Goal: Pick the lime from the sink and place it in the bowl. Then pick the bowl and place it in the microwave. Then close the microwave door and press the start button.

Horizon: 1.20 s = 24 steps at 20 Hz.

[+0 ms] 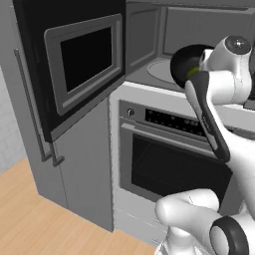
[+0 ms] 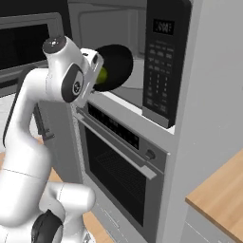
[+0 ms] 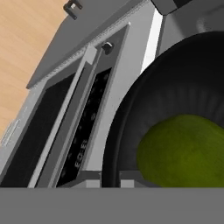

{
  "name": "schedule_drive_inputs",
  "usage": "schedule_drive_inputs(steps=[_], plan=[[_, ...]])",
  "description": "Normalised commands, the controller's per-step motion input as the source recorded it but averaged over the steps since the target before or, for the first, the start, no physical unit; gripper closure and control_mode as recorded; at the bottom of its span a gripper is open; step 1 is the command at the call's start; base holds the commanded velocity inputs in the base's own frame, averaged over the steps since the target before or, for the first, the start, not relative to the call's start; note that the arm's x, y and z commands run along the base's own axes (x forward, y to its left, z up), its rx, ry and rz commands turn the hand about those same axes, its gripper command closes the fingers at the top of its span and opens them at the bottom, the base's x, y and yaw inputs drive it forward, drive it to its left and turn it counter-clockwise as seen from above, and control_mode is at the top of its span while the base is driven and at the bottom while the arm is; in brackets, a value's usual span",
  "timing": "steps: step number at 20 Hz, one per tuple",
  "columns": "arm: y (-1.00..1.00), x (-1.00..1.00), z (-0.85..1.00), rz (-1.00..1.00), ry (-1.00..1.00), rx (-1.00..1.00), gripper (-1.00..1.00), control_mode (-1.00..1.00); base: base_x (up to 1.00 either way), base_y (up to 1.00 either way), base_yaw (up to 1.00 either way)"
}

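The built-in black and grey microwave [image 1: 149, 45] stands with its wide black door [image 1: 74, 64] swung open. The small round black bowl [image 2: 114, 66], held aloft at the cavity's mouth by the nearly closed claw [image 3: 109, 177], carries the glossy green lime [image 3: 183, 148]. Setting down, closing and starting remain.

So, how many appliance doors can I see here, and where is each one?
2. The microwave door is swung open to the left of the cavity. The oven door is closed below the microwave. Others may be hidden out of frame.

Green lime [image 3: 181, 151], black bowl [image 3: 175, 78].
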Motion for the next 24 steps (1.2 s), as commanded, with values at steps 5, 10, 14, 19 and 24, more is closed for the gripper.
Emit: schedule_drive_inputs(steps=[5, 10, 14, 19, 24], plan=[[-0.27, 0.81, 0.12, -0.03, 0.00, 0.00, 1.00, -1.00, 0.00, 0.00, 0.00], [-0.26, 0.78, 0.10, -0.02, 0.01, 0.00, 1.00, -1.00, 0.00, 0.00, 0.00], [-0.25, 0.59, 0.07, -0.01, 0.03, 0.00, 1.00, -1.00, 0.00, 0.00, 0.00], [-0.19, 0.44, -0.11, 0.00, 0.04, 0.00, 1.00, -1.00, 0.00, 0.00, 0.00], [-0.08, 0.36, -0.25, 0.00, 0.00, 0.00, 1.00, -1.00, 0.00, 0.00, 0.00]])
